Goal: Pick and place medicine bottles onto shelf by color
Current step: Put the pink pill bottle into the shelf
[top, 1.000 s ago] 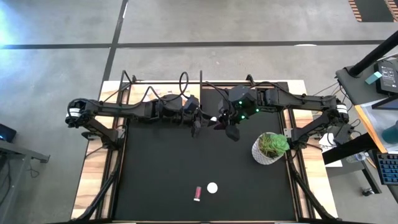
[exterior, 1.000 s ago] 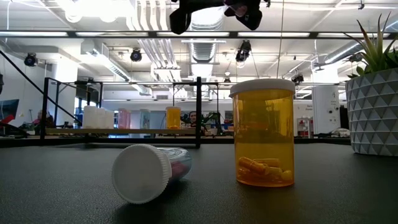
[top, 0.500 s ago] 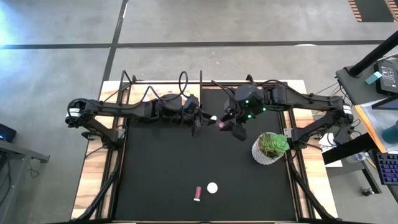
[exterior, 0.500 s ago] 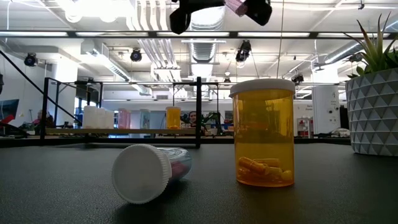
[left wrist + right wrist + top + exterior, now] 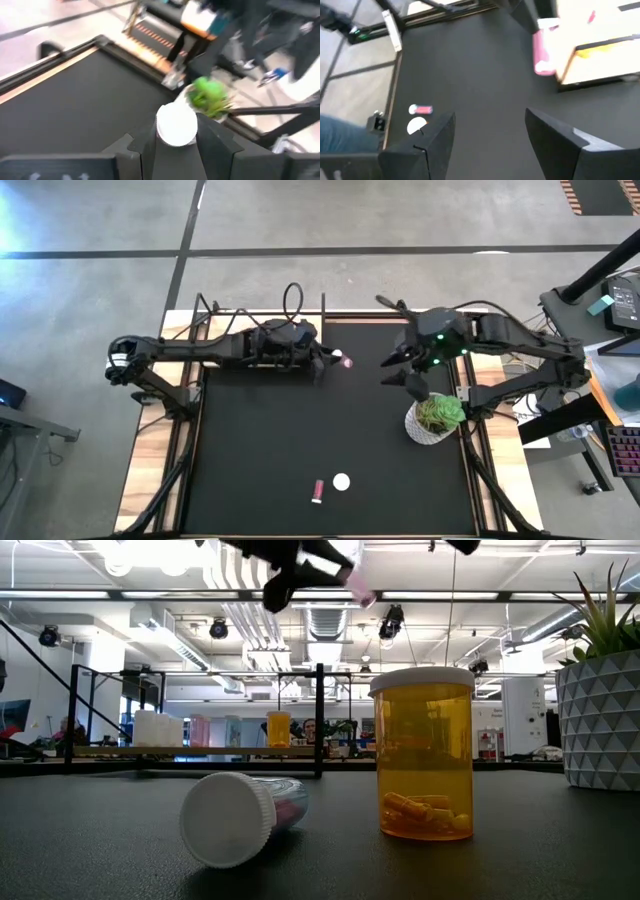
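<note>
My left gripper [image 5: 325,366] is high over the table's far middle, shut on a pink medicine bottle [image 5: 343,361] with a white cap [image 5: 176,124]. The low view shows that bottle [image 5: 358,580] up in the air. My right gripper [image 5: 400,373] stands open and holds nothing, to the right of the bottle and above the plant pot [image 5: 435,418]. An orange bottle [image 5: 421,752] stands upright near the front edge, and beside it a pink bottle [image 5: 238,815] lies on its side. The shelf [image 5: 200,751] at the far side carries several bottles. My left gripper pinches the pink bottle between its two fingers [image 5: 210,142], one on each side, by the white cap. The bottle lies along the fingers with its cap end pointing toward the wrist. It is held roughly level, clear of the table.
The white pot with the green plant [image 5: 600,690] stands at the table's right side, just under my right gripper. The black mat [image 5: 260,450] between the far edge and the two front bottles is bare. A dark frame borders the table's far and side edges.
My right gripper has opened, let go of the pink bottle, and drawn back toward the table's right edge, rising. My left gripper has kept hold of the bottle and swung slightly with it toward the far edge.
</note>
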`<state>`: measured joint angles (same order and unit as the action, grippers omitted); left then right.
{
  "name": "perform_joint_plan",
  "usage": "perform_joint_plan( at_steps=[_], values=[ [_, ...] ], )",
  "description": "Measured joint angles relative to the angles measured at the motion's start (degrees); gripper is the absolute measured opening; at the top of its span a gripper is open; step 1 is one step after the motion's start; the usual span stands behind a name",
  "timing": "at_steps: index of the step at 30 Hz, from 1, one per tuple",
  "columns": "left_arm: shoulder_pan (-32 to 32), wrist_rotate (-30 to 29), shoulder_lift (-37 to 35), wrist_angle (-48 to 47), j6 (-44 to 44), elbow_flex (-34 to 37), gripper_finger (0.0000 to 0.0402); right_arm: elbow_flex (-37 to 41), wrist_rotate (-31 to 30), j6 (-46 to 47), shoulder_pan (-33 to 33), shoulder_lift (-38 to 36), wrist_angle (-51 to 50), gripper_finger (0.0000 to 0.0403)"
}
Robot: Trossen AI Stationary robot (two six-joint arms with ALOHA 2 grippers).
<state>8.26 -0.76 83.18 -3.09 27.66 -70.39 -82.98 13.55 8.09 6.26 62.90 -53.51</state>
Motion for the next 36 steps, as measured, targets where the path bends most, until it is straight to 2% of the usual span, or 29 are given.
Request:
perform_joint_plan(
  at_steps=[7,13,17,21,28,36],
  values=[
    [4.2,-0.9,-2.7,-16.6,0.4,0.0,0.0105,0.0,-6.8,1.3,0.0,-3.9,-2.4,0.0231],
    [4.5,-9.8,-7.3,-31.4,0.5,0.2,0.0105,0.0,-11.3,1.3,0.0,-5.8,-5.6,0.0231],
    [4.5,-16.4,-11.2,-39.1,4.2,2.2,0.0105,0.0,-13.7,-0.4,0.0,-7.1,-6.7,0.0231],
    [4.5,-20.1,-15.7,-41.3,9.4,8.3,0.0105,0.7,-15.7,-2.2,0.0,-8.4,-4.7,0.0231],
    [4.5,-28.3,-21.4,-40.6,21.0,20.8,0.0105,6.2,-16.7,-4.3,0.0,-9.3,1.1,0.0228],
    [4.5,-34.1,-21.1,-37.2,23.0,26.4,0.0105,9.2,-16.7,-3.7,0.0,-8.3,3.3,0.0228]
  ],
)
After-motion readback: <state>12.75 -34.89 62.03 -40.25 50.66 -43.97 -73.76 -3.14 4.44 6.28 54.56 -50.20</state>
